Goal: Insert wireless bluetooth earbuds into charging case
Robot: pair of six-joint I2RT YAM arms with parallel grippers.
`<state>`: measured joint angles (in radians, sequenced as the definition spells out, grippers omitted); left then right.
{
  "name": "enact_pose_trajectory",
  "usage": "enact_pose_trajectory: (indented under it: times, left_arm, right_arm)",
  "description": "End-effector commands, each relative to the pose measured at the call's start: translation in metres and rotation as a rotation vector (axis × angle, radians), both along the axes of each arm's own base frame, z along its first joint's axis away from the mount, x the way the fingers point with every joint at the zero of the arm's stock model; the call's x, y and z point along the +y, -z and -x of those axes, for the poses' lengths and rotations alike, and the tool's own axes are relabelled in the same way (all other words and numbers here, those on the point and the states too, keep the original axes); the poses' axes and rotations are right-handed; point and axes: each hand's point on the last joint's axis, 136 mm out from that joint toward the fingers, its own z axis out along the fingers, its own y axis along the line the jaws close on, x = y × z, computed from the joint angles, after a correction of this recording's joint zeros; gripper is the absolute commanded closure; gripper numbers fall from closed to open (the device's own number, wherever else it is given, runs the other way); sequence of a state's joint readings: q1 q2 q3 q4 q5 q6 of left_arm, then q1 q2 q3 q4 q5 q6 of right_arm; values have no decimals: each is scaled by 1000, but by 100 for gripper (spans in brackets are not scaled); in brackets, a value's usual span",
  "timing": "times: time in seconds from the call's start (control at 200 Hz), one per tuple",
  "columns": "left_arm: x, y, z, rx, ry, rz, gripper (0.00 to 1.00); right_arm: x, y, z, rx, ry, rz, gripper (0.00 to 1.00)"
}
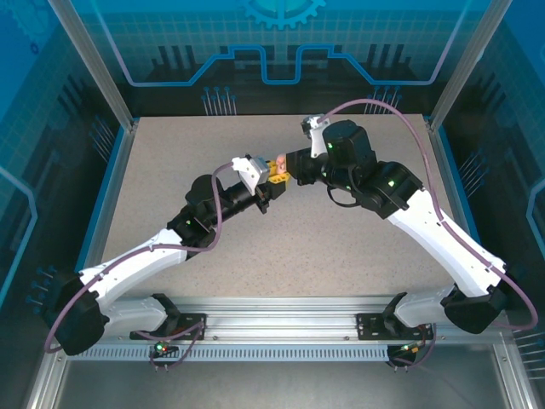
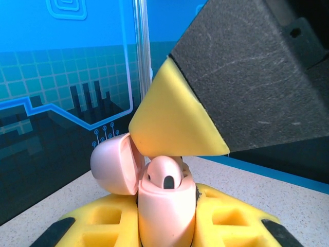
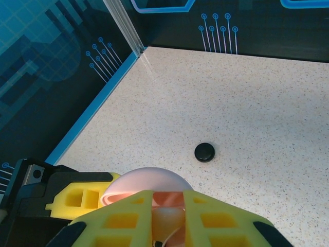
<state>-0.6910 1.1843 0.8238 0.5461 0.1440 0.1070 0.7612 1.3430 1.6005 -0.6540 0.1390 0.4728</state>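
Left claw (image 2: 167, 231) clamped tight on an upright pink case (image 2: 165, 206), its lid (image 2: 115, 163) flipped open to one side. A pink earbud (image 2: 164, 175) sits in the case. Right claw (image 3: 168, 198), jaws narrow, rests a yellow fingertip (image 2: 169, 123) on it; whether it grips is unclear. Beyond, a round black case (image 3: 204, 152) lies on the speckled table (image 3: 247, 103)

The worktop (image 1: 341, 256) is a pale, speckled slab with a blue strip (image 3: 92, 118) running along its side edge. One small black round case (image 3: 204, 152) lies flat on it, well out from the corner post (image 3: 123, 25) and apart from the strip, with bare speckled surface all around it.
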Motion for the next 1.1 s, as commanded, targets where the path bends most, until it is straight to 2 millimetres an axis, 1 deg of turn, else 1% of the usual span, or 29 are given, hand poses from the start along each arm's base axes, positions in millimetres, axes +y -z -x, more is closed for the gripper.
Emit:
enact_pose_trajectory:
  times: [0.0,0.03,0.12,0.175,0.275,0.365,0.425,0.485,0.565,0.645,0.73,0.865,0.94,0.98,1.095]
  left_arm:
    - [0,-37,5,-89,9,65,100]
    - [0,-37,6,-87,12,65,100]
    - [0,-35,5,-81,11,64,100]
    - [0,-34,6,-80,12,65,100]
    - [-1,-32,6,-71,15,66,100]
    - [0,-31,6,-69,14,69,100]
    - [0,-30,5,-66,13,69,100]
    - [0,-29,6,-65,15,70,100]
    - [0,-29,8,-63,20,71,100]
    - [0,-28,8,-57,27,72,100]
    - [-1,-26,9,-49,36,75,100]
    - [-3,-26,10,-39,47,85,100]
    - [-3,-28,9,-37,45,91,100]
    - [-3,-28,8,-34,42,94,100]
    - [-2,-27,4,-25,24,93,100]
  right_arm:
    - [11,17,7,38,-38,39,76]
    - [10,15,6,35,-31,38,73]
    - [7,3,3,25,-18,6,71]
    - [6,-6,1,15,-12,-18,66]
    - [4,-24,-3,-6,2,-67,53]
    - [-5,-43,-7,-38,33,-113,43]
    - [-13,-52,-12,-43,62,-140,40]
    - [-19,-54,-19,-21,76,-156,40]
    - [-23,-47,-32,31,79,-156,40]
    - [-21,-36,-45,77,71,-127,39]
    - [-14,-23,-59,127,54,-89,40]
    - [4,1,-78,194,18,-33,41]
    - [11,14,-83,228,-2,-9,42]
    - [14,19,-82,240,-14,0,44]
    - [15,25,-70,247,-33,26,48]
